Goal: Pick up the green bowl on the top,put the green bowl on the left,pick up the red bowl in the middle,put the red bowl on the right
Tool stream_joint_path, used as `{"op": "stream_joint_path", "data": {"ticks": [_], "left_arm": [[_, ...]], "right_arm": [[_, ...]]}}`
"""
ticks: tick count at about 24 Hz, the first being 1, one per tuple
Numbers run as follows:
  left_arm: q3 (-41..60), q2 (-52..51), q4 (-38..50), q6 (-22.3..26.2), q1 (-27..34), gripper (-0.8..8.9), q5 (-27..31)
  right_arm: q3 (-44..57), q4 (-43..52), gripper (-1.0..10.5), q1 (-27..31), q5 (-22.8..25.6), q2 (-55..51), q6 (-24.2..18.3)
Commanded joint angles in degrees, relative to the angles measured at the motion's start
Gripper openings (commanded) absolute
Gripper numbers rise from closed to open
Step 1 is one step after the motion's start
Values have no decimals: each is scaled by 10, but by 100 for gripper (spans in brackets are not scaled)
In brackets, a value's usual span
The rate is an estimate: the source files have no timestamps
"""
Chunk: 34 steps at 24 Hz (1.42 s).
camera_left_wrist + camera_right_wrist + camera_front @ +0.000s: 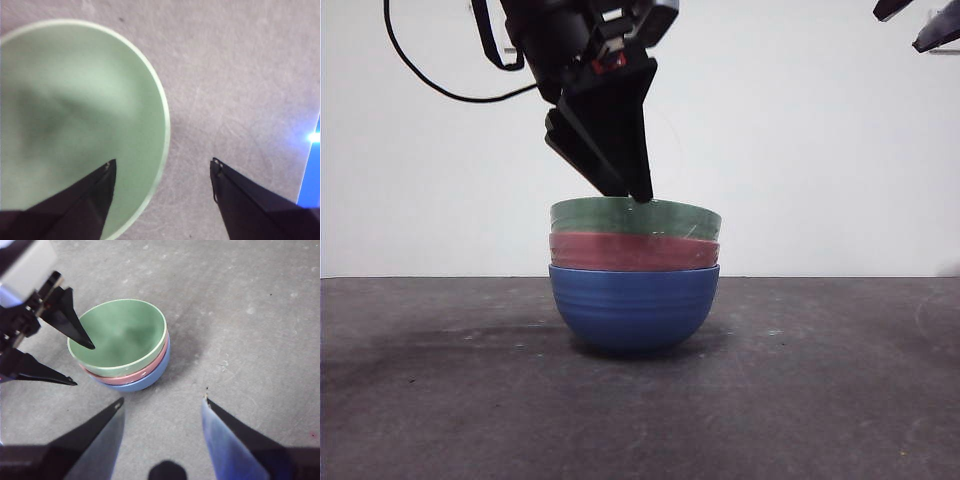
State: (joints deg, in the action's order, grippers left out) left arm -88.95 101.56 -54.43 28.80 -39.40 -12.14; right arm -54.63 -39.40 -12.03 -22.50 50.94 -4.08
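Three bowls are stacked, the green bowl (635,218) topmost. Its rim is straddled at nine o'clock by the partly open, empty left gripper (75,365); it should be lowered further before closing. The right gripper (162,407) is held open, empty.

The green bowl (635,217) is a muted sage green outside, with a pale rim, and a lighter, washed-out green inside in the left wrist view (75,125). The red bowl (634,252) is a dusty pinkish red with faint horizontal ridges. The blue bowl (634,308) is a deep, glossy blue, also ridged. The table (440,400) is dark mottled grey with pale scuffs. The wall (820,150) is plain white. Both grippers' jaws are black.
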Motion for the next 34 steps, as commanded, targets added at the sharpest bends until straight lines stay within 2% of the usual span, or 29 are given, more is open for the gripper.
{"op": "stream_joint_path", "data": {"ticks": [1, 4, 11, 13, 16, 18, 19, 21, 26, 30, 32, 34], "left_arm": [[0, 5, 0, 15, -1, 310, -4], [0, 6, -4, 16, 0, 237, -5], [0, 7, -9, 30, 0, 235, -16], [0, 9, -9, 30, 0, 180, -16], [0, 13, -9, 30, 0, 165, -16], [0, 17, -9, 30, 0, 79, -17], [0, 18, -5, 30, 0, 78, -17], [0, 18, -5, 37, 0, -14, -16], [-14, 17, -11, 45, 0, -9, -14], [-94, 16, -63, 42, 0, -9, -14], [-151, 12, -106, 25, 0, -9, -9], [-193, -6, -147, -11, -1, -9, 22]], "right_arm": [[-1, -1, 252, -2, -1, 1, 2], [-1, -2, 251, -2, -1, 1, 2], [-1, -2, 249, -2, -1, 1, 8], [-1, -6, 249, -2, -1, 1, 8], [-1, -15, 249, -2, -1, 1, 8], [-1, -19, 249, -2, -1, 1, 8], [-1, -20, 249, -2, -1, 1, 8], [-1, -22, 249, -2, -1, 1, 8], [-1, -21, 249, -2, 0, 1, 6], [-1, -21, 249, -2, 0, 1, 5], [-1, -21, 249, -2, 1, 1, 5], [-1, -21, 249, -1, 1, 1, 5]]}}
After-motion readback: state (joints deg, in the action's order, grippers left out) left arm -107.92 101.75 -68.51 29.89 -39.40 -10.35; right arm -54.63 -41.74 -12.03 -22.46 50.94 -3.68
